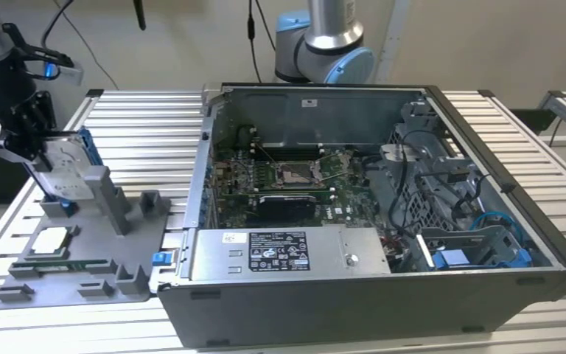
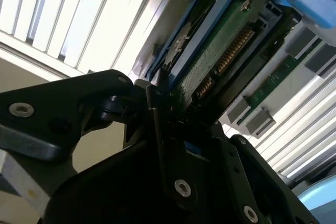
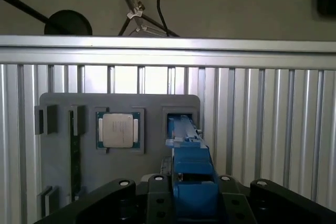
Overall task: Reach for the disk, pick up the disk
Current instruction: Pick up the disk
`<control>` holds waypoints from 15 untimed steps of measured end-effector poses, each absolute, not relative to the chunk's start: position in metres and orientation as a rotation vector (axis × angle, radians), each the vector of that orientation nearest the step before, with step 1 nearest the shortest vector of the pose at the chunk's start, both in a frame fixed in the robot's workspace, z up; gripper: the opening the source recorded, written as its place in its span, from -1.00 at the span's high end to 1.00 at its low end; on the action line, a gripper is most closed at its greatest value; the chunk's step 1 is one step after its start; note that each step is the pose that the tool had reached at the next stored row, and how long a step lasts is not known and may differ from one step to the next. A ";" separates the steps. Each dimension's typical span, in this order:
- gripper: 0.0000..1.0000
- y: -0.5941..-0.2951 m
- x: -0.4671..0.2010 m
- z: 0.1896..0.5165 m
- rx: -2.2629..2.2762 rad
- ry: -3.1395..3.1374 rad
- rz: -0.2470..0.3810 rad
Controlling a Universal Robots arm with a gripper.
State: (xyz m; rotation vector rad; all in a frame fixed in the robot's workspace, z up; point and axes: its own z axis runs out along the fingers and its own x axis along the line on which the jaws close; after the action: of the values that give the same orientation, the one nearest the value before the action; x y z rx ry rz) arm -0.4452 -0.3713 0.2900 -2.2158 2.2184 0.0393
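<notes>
Gripper point(image 1: 35, 151): it hung over the bench's edge on the exterior view's left, above the far end of the plate. Its fingers were drawn close together and clasped the disk at its upper part, one finger on each side.
Disk point(image 1: 65, 166): it stood upright on its narrow edge at the far end of the plate, with its lower end at a grey slot point(image 1: 62, 206). If that end sat in the slot or was just out of it, I could not tell.
Disk, first wrist view: its blue rail point(image 3: 186, 140) ran out from between the fingers toward the plate.
Disk, second wrist view: its green board point(image 2: 220, 51) showed, with a blue rail along one long edge.
Plate point(image 1: 77, 284): grey, flat on the bench point(image 1: 135, 125), near the corner on the exterior view's left.
Chip point(image 1: 49, 242): square and silver, it lay flat in a recess of the plate, nearer to the front edge of the bench than the disk and apart from it.
Case point(image 1: 362, 310): open on top, it took up the middle of the bench, just beside the plate.
Arm base point(image 1: 323, 37): it stood behind the case at the bench's far edge.
</notes>
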 end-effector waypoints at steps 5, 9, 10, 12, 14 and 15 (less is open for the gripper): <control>1.00 -0.371 -0.445 0.296 -2.216 2.218 0.039; 1.00 -0.371 -0.445 0.301 -2.216 2.218 0.039; 1.00 -0.371 -0.445 0.302 -2.216 2.218 0.039; 1.00 -0.371 -0.445 0.304 -2.216 2.218 0.039; 1.00 -0.371 -0.445 0.306 -2.216 2.218 0.039; 1.00 -0.371 -0.445 0.308 -2.216 2.218 0.039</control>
State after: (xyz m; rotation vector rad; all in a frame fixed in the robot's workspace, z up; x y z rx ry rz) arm -0.4452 -0.3713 0.3076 -2.2158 2.2184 0.0392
